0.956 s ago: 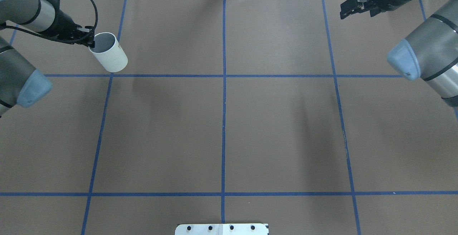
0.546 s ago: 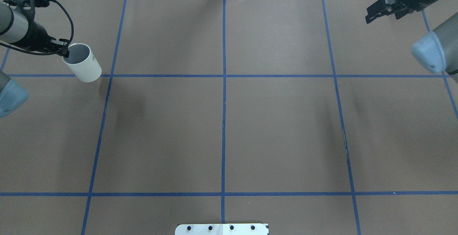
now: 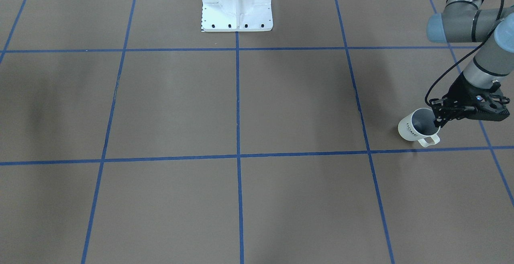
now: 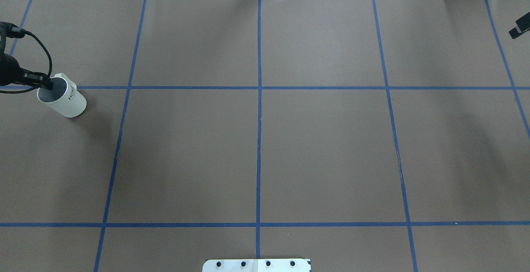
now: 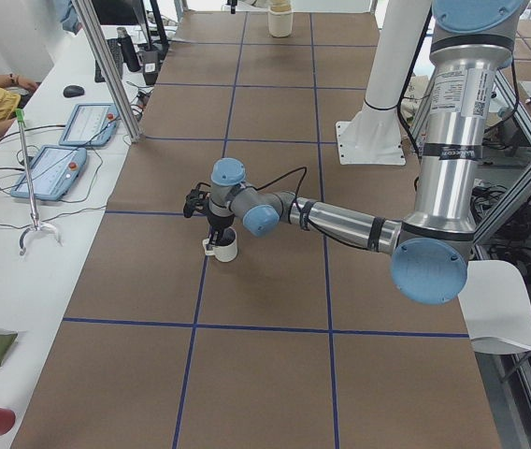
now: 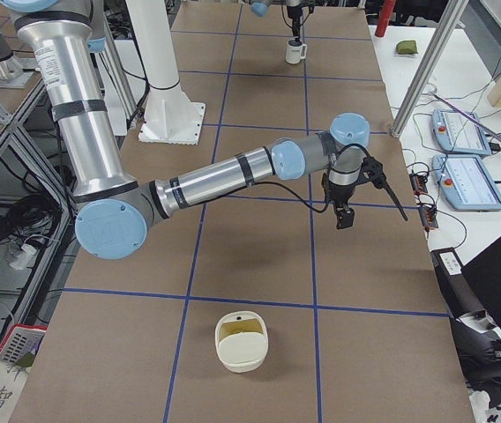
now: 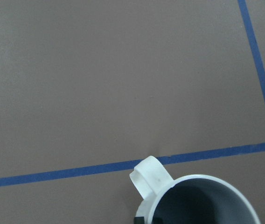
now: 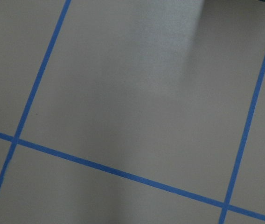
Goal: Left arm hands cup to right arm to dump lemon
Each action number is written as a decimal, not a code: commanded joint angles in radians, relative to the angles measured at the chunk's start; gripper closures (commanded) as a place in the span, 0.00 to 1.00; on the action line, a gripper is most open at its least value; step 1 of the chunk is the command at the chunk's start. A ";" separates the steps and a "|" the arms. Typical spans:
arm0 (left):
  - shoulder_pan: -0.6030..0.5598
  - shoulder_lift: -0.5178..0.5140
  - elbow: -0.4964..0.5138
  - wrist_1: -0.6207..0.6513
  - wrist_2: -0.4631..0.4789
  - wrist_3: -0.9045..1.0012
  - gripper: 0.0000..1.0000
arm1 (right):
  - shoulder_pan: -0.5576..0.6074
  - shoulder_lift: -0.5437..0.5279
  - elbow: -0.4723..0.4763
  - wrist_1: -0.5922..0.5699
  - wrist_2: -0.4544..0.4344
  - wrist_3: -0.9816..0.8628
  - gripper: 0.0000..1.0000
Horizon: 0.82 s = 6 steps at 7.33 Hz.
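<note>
The cup (image 4: 63, 100), an off-white "HOME" mug, stands upright at the table's far left, on or just above the paper; I cannot tell which. It also shows in the front view (image 3: 413, 127), the left side view (image 5: 224, 249) and the left wrist view (image 7: 202, 198), with a grey inside and nothing seen in it. My left gripper (image 4: 48, 85) (image 3: 437, 120) is opening at its rim beside the handle. Only a black tip of my right gripper (image 4: 521, 27) shows at the far right edge; it hangs above the table (image 6: 345, 214), and I cannot tell if it is open. A yellow-green thing that looks like the lemon (image 6: 243, 329) lies in a cream bowl.
The cream bowl (image 6: 242, 352) stands on the table's right end. The robot's white base plate (image 3: 237, 15) is at the near middle edge. Blue tape lines cross the brown paper. An operators' bench with tablets (image 5: 55, 168) and metal posts runs along the far side.
My left arm has carried the cup left and down towards the table. My right arm has drawn back to the right, almost out of the overhead view.
</note>
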 commanded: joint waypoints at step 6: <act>-0.462 0.004 -0.016 0.407 -0.204 0.604 0.00 | 0.030 -0.123 0.013 0.067 -0.017 -0.032 0.00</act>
